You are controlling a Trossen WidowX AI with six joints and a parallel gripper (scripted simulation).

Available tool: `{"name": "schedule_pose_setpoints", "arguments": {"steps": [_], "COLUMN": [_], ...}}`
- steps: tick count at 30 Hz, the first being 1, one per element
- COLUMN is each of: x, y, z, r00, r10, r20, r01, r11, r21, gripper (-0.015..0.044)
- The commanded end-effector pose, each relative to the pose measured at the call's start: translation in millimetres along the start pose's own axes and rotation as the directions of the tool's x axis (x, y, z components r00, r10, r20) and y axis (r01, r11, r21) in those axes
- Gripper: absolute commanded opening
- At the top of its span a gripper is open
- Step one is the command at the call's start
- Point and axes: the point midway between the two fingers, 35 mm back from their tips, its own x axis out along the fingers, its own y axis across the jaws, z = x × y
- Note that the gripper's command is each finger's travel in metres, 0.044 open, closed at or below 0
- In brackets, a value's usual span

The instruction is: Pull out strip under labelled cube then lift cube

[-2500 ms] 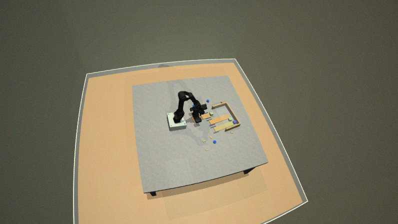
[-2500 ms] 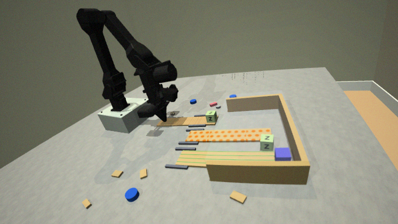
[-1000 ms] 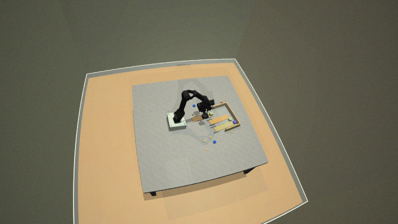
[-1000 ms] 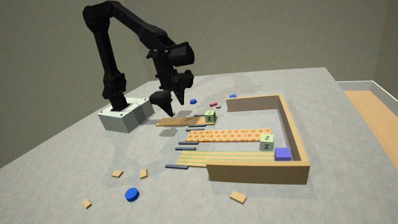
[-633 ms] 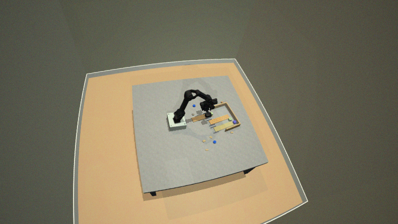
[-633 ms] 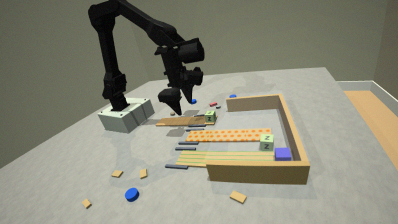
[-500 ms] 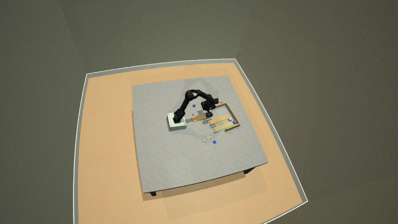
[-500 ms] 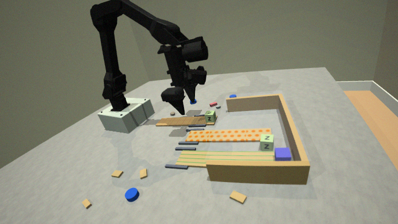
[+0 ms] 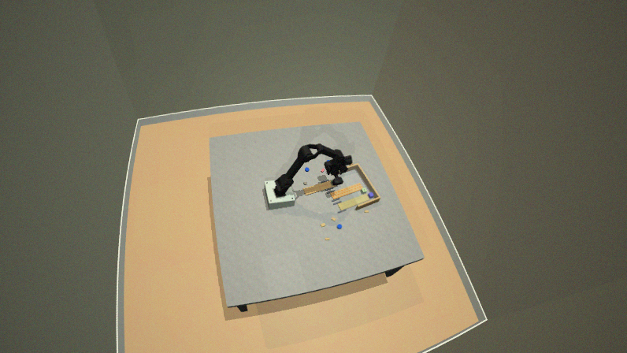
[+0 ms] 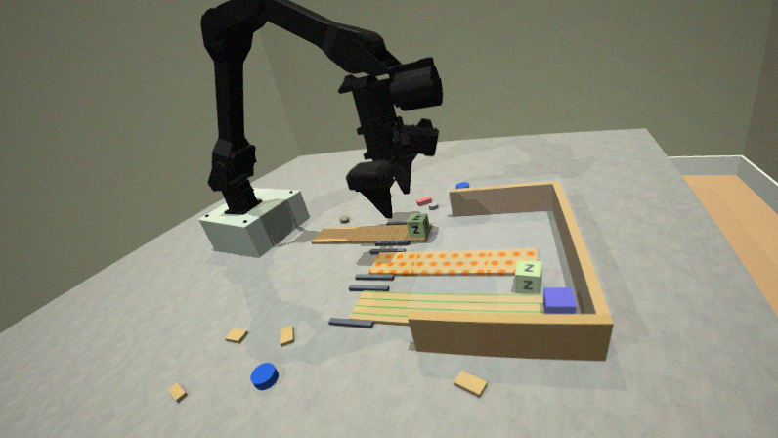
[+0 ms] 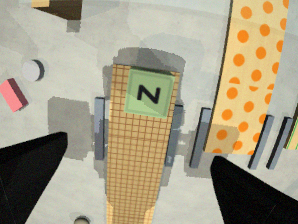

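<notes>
My gripper (image 10: 397, 203) (image 11: 141, 152) is open and empty, above the grid-patterned strip (image 9: 317, 187) (image 10: 359, 234) (image 11: 135, 165), its fingers on either side of it. A green cube marked Z (image 10: 417, 225) (image 11: 148, 93) rests on that strip's far end, ahead of the fingertips in the wrist view. The strip sticks out toward the arm base. An orange-dotted strip (image 9: 347, 191) (image 10: 452, 262) (image 11: 257, 50) and a green-striped strip (image 9: 353, 202) (image 10: 452, 304) lie beside it. Another green Z cube (image 9: 364, 190) (image 10: 528, 277) is at the dotted strip's far end, seemingly beside it.
A low wooden wall (image 9: 369, 183) (image 10: 511, 337) surrounds the far part of the strips. A purple block (image 9: 370, 195) (image 10: 559, 300) sits in its corner. Short dark rails (image 10: 373, 277) (image 11: 99, 128) flank the strips. A pink block (image 10: 423, 200) (image 11: 13, 95) and blue disc (image 10: 264, 375) lie outside.
</notes>
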Motion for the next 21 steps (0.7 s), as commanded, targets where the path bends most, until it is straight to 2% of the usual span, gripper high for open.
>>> {"name": "schedule_pose_setpoints", "arguments": {"steps": [1,6,13,21], "x": [-2,-4,5,18], "y": [0,0,0,0], "z": [16,28,28,29], "r00": [1.0,1.0,1.0,1.0], "r10": [0.0,0.0,0.0,0.0], "r20": [0.002,0.003,0.003,0.003], "r01": [0.0,0.0,0.0,0.0], "r11": [1.0,1.0,1.0,1.0], "r21": [-0.001,-0.001,-0.001,-0.001], "gripper": [0.044,0.044,0.0256,0.025]}}
